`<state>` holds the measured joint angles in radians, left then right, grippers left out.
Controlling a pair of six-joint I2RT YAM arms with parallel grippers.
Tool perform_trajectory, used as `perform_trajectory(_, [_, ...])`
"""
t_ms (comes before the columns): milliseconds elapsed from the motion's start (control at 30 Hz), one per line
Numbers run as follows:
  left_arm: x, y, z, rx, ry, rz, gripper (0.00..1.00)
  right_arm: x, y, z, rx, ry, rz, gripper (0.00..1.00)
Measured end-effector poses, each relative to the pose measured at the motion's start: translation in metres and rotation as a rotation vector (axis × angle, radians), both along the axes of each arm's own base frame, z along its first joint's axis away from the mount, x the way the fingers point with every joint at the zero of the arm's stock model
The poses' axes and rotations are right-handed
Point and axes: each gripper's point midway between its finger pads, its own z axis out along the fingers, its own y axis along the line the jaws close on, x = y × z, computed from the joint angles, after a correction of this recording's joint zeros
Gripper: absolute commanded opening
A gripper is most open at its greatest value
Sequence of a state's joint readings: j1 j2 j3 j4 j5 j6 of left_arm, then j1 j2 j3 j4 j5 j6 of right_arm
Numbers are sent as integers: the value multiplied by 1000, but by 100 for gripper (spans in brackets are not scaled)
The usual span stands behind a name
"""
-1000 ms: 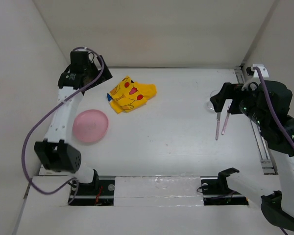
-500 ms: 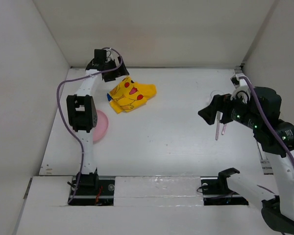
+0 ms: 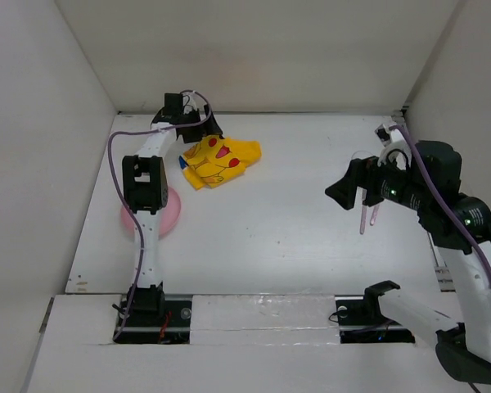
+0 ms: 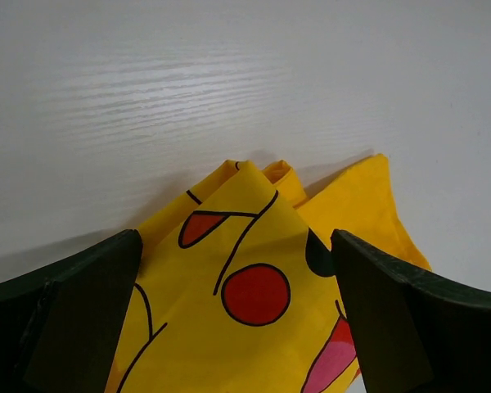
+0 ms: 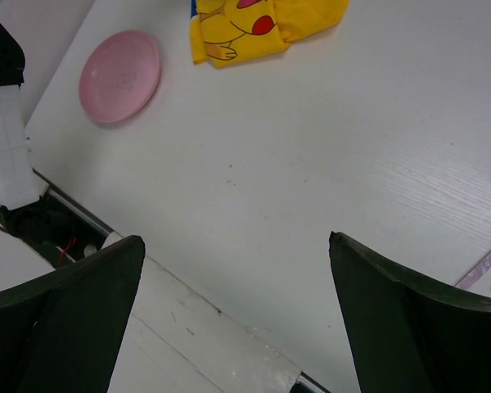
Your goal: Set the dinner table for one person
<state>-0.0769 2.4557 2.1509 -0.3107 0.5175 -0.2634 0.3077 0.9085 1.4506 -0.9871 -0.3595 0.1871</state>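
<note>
The white dinner table [image 3: 270, 229] holds a crumpled yellow cartoon-print cloth [image 3: 221, 159] at the far left. A pink plate [image 3: 170, 214] lies in front of it, partly hidden by the left arm. Two pink utensils [image 3: 367, 218] lie at the right. My left gripper [image 3: 206, 131] is open at the cloth's far edge. In the left wrist view the cloth [image 4: 254, 311] lies between the open jaws of the left gripper [image 4: 237, 270]. My right gripper [image 3: 344, 190] is open and empty above the table, left of the utensils. In the right wrist view the right gripper [image 5: 236, 246] is open, with the plate [image 5: 119, 75], cloth [image 5: 262, 24] and utensils [image 5: 484, 264] in sight.
White walls [image 3: 254, 57] stand on three sides. A metal rail [image 3: 435, 246] runs along the right edge. The arm bases and a rail [image 3: 262, 315] sit at the near edge. The left arm's purple cable [image 3: 114, 176] hangs beside the plate.
My left arm has swung in over the plate and reached to the cloth's far edge. My right gripper has moved left, away from the utensils.
</note>
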Motion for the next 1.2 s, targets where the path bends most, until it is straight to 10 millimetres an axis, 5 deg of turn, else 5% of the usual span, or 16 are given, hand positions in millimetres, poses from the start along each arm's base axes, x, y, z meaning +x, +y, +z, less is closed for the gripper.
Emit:
perform_trajectory(133, [-4, -9, -16, -42, 29, -41, 79, 9, 2, -7, -19, 25, 5, 100])
perform_trajectory(300, [-5, -14, -22, -67, 44, -64, 35, 11, 3, -8, -24, 27, 8, 100])
perform_trajectory(433, [-5, -14, -8, -77, 16, -64, 2, 12, 3, -7, -22, 17, 8, 100])
perform_trajectory(567, [-1, -15, 32, -91, -45, -53, 0, 15, 4, -12, -21, 19, 7, 100])
perform_trajectory(733, [16, -17, 108, -127, -190, -18, 0, 20, 5, -16, -19, 17, 5, 100])
perform_trajectory(867, [8, -18, 166, -133, -298, 8, 0, 24, 6, -15, -17, 0, -3, 100])
perform_trajectory(1000, [-40, -33, 205, -91, -387, 50, 0, 31, 7, -20, -14, -12, -6, 100])
perform_trajectory(1067, [-93, -51, 203, -68, -399, 59, 2, 33, 8, -28, -16, 1, -8, 100])
perform_trajectory(1100, [-125, -62, 200, -59, -406, 58, 10, 34, 8, -30, -17, 5, -9, 100])
perform_trajectory(1133, [-157, -72, 194, -55, -403, 56, 36, 35, 8, -33, -17, 6, -10, 100])
perform_trajectory(1200, [-216, -95, 185, -70, -410, 22, 49, 37, 9, -37, -15, 8, -11, 100])
